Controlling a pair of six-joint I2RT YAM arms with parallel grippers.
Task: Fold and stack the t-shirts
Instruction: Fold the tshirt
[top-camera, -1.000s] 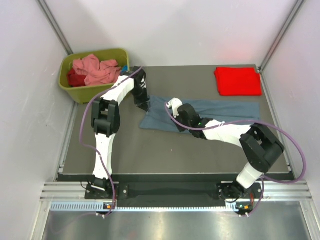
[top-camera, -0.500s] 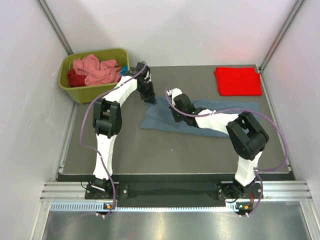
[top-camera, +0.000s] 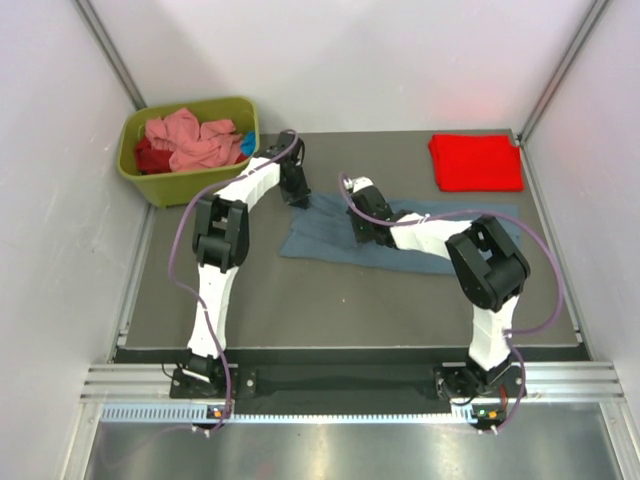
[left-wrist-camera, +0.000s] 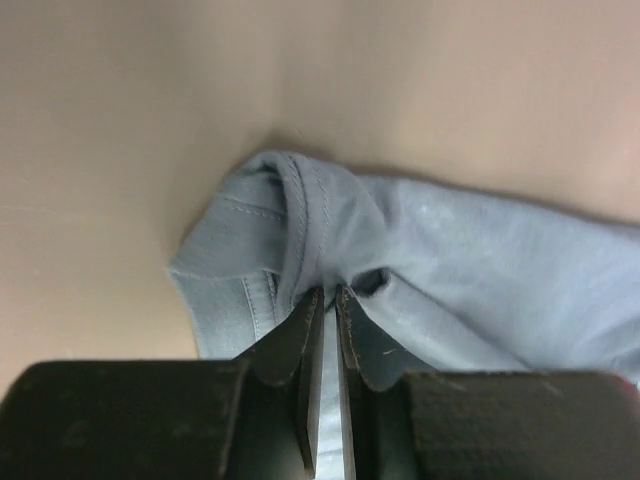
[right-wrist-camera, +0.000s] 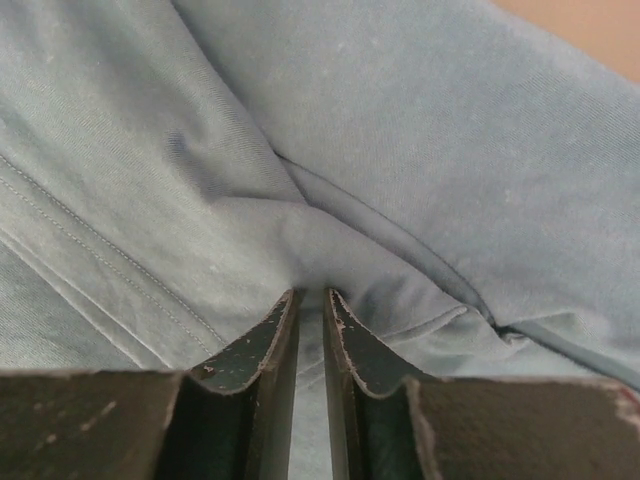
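shirt: slate blue-grey t-shirt (top-camera: 318, 240) lying crosswise mid-table (top-camera: 300, 300)
left gripper (left-wrist-camera: 328, 292): shut and empty, just over the shirt's bunched far-left edge
right gripper (right-wrist-camera: 308, 295): nearly shut and empty, just over a fold mid-shirt
red t-shirt (top-camera: 476, 162): folded, far-right corner

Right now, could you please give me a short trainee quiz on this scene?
1. True or false: the folded bright red t-shirt lies inside the olive-green plastic bin.
2. Both the left gripper and right gripper are at: A, the slate blue-grey cotton t-shirt, or B, the red one?
3. Fill in: the red t-shirt sits at the dark grey table's far ____ corner.
Key: 1 false; 2 A; 3 right.
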